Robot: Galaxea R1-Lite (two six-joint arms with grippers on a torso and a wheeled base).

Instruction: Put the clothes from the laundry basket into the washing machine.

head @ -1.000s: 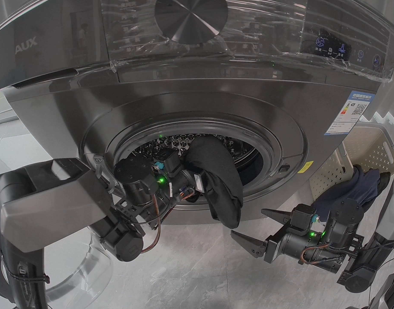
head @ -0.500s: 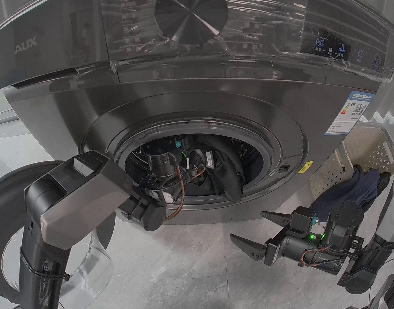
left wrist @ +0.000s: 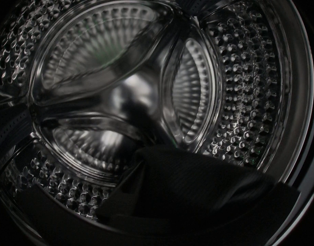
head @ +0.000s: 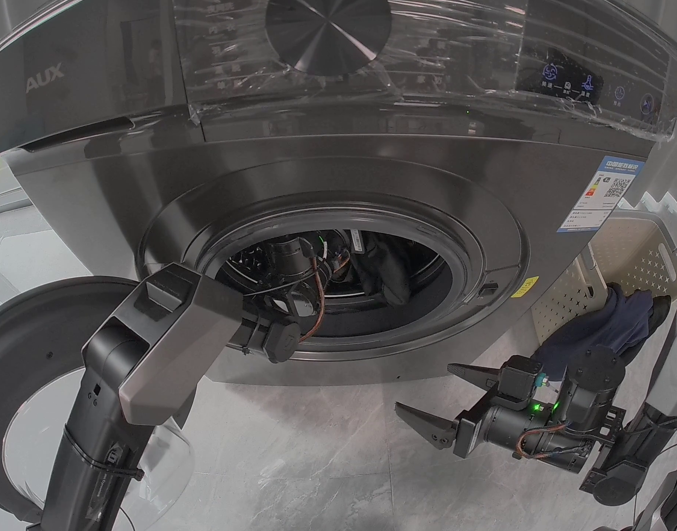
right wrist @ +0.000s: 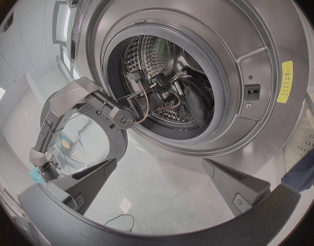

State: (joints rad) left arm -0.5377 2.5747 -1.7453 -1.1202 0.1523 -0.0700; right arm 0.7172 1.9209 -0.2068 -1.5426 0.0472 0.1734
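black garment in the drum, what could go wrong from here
1. The black garment lies close to the door opening, beside the left arm; it may drag back out over the rim if it clings as the arm withdraws.
2. The arm's loose cables hang inside the opening of the washing machine and could snag.
3. The navy garment droops over the laundry basket edge and might slip to the floor.

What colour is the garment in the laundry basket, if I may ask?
The garment is dark navy blue, clearest in the head view.

black garment (head: 386,274) inside open washing machine (head: 427,178), navy clothes (head: 611,326) in laundry basket (head: 640,248)
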